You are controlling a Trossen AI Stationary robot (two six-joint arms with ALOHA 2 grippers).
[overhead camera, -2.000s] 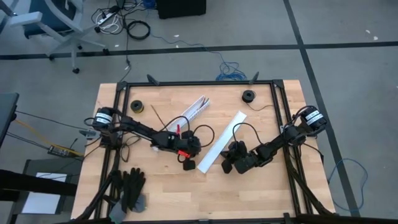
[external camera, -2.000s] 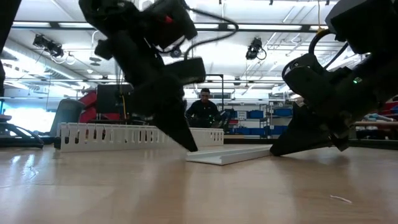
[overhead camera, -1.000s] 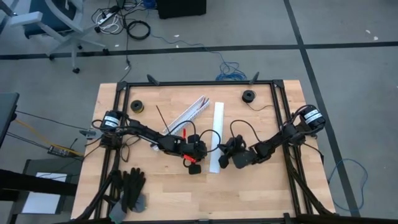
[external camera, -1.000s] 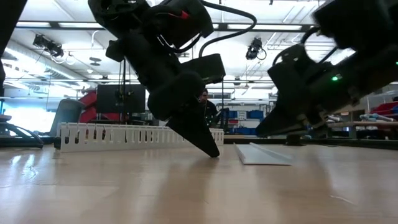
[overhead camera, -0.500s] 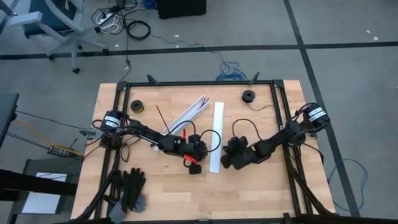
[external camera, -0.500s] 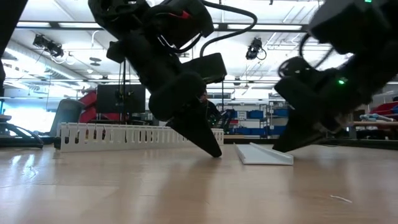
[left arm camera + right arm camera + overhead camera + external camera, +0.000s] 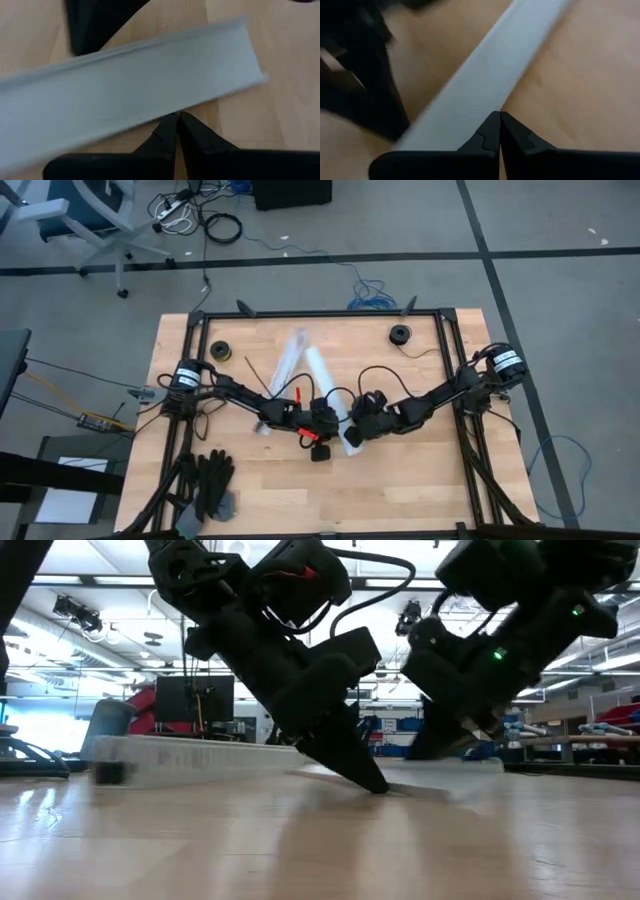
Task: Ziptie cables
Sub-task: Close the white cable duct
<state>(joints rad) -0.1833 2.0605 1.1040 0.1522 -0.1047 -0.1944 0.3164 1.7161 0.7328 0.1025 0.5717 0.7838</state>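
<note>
No thin coloured cables show on the table in any view. A flat white plastic strip point(image 7: 333, 400) lies slanted on the wood between my two grippers. A white slotted channel point(image 7: 283, 375) lies to its left, blurred. My left gripper point(image 7: 177, 116) is shut, with its tips at one long edge of the strip point(image 7: 125, 85). My right gripper point(image 7: 499, 116) is also shut, at the strip's point(image 7: 485, 75) other long edge. In the low view the left gripper point(image 7: 375, 785) slants down to the table. My left gripper pushes with its shut fingertips point(image 7: 186, 120) against the strip's long edge point(image 7: 170, 111), near its near end, slanting down from the table's left. The strip lies flat on the wood. My right gripper presses its shut fingertips point(image 7: 492, 120) against the opposite long edge point(image 7: 496, 107), coming from the table's right.
A black strand sticks out from my left arm, left of the channel. Two dark spools point(image 7: 220, 352) point(image 7: 400, 334) sit near the far edge, and black gloves point(image 7: 212, 480) lie at the near left corner. A black frame point(image 7: 320, 314) borders the table.
My right gripper has moved toward the table's left, pushing the white strip. The strip has turned from pointing straight at the far edge to slanting, with its far end swung left. The slotted channel has swung too, its near end now nearer the near edge. Both grippers stay shut.
</note>
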